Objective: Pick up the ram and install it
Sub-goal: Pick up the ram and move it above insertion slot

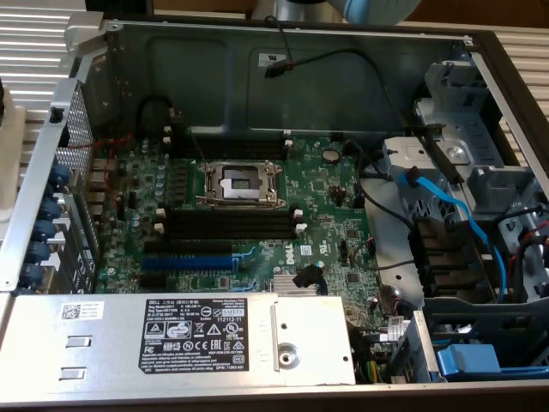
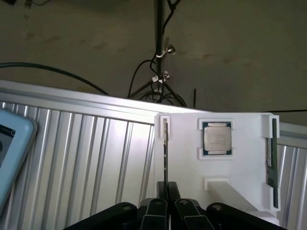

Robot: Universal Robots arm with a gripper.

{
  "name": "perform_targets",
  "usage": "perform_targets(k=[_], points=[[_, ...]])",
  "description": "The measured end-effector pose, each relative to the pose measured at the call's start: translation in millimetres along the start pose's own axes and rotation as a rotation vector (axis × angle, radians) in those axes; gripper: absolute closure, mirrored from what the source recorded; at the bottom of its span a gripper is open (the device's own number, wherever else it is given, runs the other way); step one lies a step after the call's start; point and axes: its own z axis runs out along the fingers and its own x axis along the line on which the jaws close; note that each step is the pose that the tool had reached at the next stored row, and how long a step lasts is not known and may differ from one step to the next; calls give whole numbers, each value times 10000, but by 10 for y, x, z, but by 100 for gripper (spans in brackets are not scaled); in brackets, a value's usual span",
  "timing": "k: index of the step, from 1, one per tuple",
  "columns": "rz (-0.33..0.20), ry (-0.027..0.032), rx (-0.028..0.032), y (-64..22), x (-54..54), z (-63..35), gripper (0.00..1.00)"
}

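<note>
In the wrist view the ram (image 2: 166, 153) shows edge-on as a thin dark stick lying along a slot of the white holder (image 2: 187, 163). My gripper (image 2: 166, 190) is at its near end, with the black fingers (image 2: 157, 206) pressed against both faces of it. A second green memory stick (image 2: 272, 158) sits in the holder's other side slot. In the exterior view the open computer case shows the green motherboard (image 1: 326, 232) with black memory slots (image 1: 227, 225) that have white end clips.
A processor chip (image 2: 217, 139) rests in the holder's middle recess. The holder stands on a ribbed metal table (image 2: 96, 153). In the case are the CPU socket (image 1: 240, 182), a blue expansion slot (image 1: 187, 262), the power supply (image 1: 189, 336) and blue cables (image 1: 446, 206).
</note>
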Motion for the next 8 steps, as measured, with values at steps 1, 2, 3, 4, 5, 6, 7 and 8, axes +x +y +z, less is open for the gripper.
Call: perform_targets(k=[1, 2, 3, 4, 5, 6, 7, 8], points=[[1, 1, -1, -37, 5, -15, 88], [0, -1, 1, -75, 12, -37, 88], [0, -3, 2, -108, 17, -65, 88], [1, -4, 2, -140, 22, -98, 88], [0, -4, 4, -170, 28, -132, 88], [0, -4, 6, -198, 32, -166, 88], [0, -4, 7, -229, 37, -202, 88], [0, -3, 6, -258, 42, -237, 88]])
